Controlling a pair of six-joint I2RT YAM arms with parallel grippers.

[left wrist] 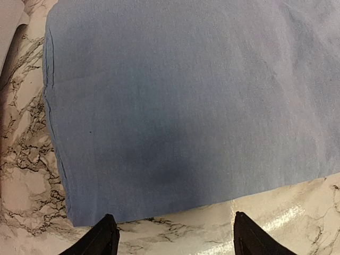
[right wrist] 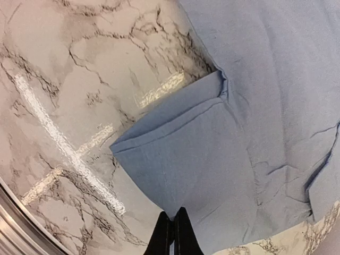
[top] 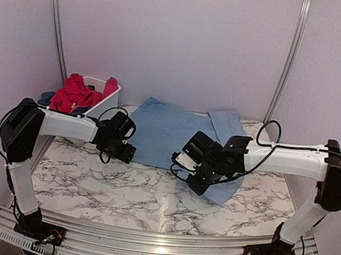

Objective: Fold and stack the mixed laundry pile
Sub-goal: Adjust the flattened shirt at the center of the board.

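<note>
Overhead view of a marble table (top: 93,186) with my two arms reaching in from the near edge. The light blue shirt (top: 164,130) lies spread flat across the middle of the table, one sleeve trailing toward the near right.

My left gripper (left wrist: 175,234) hovers just over the shirt's near left corner, its two fingers standing wide apart and empty. The hem runs between them a little ahead of the tips, so I judge it is lined up to come down and take that corner.

My right gripper (right wrist: 172,223) sits low at the shirt's near right side, fingers pressed fully together. Their tips meet right at the edge of a flap of blue cloth that is doubled over on itself. It looks like a pinch on the thin fabric (the tips hide the exact contact, so I cannot be certain). A hold there would let me draw that side across for a fold.

The rest of the pile waits in a white basket (top: 111,92) at the far left: red garments (top: 75,92) heaped on top, with a dark blue piece (top: 46,97) showing at the basket's left side. None of it is folded yet, so the job is at an early stage.
</note>
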